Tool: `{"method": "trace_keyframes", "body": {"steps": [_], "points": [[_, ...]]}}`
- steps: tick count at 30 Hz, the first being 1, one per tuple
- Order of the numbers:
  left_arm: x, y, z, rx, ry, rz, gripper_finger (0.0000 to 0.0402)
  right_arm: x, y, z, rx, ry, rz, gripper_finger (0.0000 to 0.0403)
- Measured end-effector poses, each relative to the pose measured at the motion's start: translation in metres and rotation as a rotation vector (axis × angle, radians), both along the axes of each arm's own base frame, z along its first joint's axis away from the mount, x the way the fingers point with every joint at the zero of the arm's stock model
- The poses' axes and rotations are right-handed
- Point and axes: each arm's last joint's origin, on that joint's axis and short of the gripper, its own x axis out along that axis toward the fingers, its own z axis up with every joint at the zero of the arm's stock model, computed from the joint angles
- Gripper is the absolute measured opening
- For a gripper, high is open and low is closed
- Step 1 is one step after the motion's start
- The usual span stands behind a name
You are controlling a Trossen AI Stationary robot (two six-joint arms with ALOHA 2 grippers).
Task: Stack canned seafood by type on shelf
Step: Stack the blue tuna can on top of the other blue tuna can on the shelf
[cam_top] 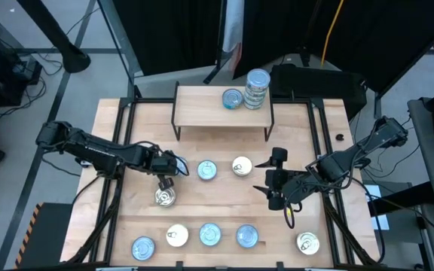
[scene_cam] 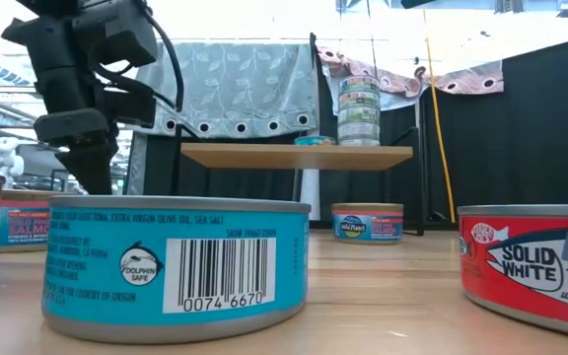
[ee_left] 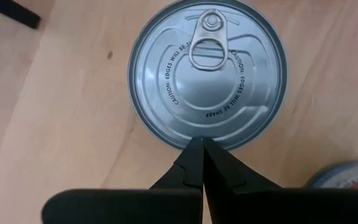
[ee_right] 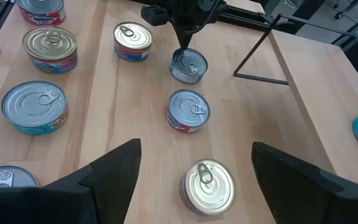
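From above, the shelf [cam_top: 223, 114] stands at the far edge of the surface [cam_top: 224, 203], already carrying a stack of tins [cam_top: 256, 89] and a single flat tin [cam_top: 233, 98] just beside it, likely sorted by kind. Nine more tins lie loose: four mid-surface and five along the near edge. The left gripper [cam_top: 165, 181] hangs over a silver-lidded tin [cam_top: 165, 197] left of centre, fingers pressed together on nothing. The right gripper [cam_top: 271, 179] waits right of centre, fingers wide apart.

The low view shows a blue-sided tin [scene_cam: 177, 267] closest to the camera and a red one [scene_cam: 531, 271] at the right.

The left wrist view shows that silver lid [ee_left: 207, 73] with its pull ring, the closed tips at its rim.

In the right wrist view, a gold-lidded tin [ee_right: 208, 186] lies just ahead of the spread fingers.
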Motion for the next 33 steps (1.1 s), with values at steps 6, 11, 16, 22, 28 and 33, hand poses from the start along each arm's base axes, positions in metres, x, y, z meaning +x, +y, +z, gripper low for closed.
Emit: {"method": "trace_keyframes", "body": {"steps": [6,11,16,22,28,33], "points": [[-0.002,-0.002,-0.002,-0.011,-0.002,0.04,0.0,0.0,0.0,0.0,0.004,-0.001,-0.003,0.0297],[-0.007,-0.007,-0.006,-0.039,0.03,0.056,0.0,0.0,0.0,0.0,0.005,-0.002,-0.004,0.0297],[-0.013,-0.009,-0.013,-0.049,0.06,0.088,0.0,0.0,0.0,0.0,0.005,0.0,-0.005,0.0297],[-0.021,-0.017,-0.009,-0.048,0.085,0.067,0.0,0.0,0.0,-0.001,0.003,0.005,-0.004,0.0297],[-0.012,-0.034,0.053,-0.068,-0.013,-0.063,0.0,-0.001,0.0,-0.001,0.001,0.007,-0.004,0.0297],[-0.003,-0.04,0.111,0.0,-0.125,-0.232,0.0025,0.0,-0.001,-0.001,-0.003,0.011,-0.007,0.0297]]}}
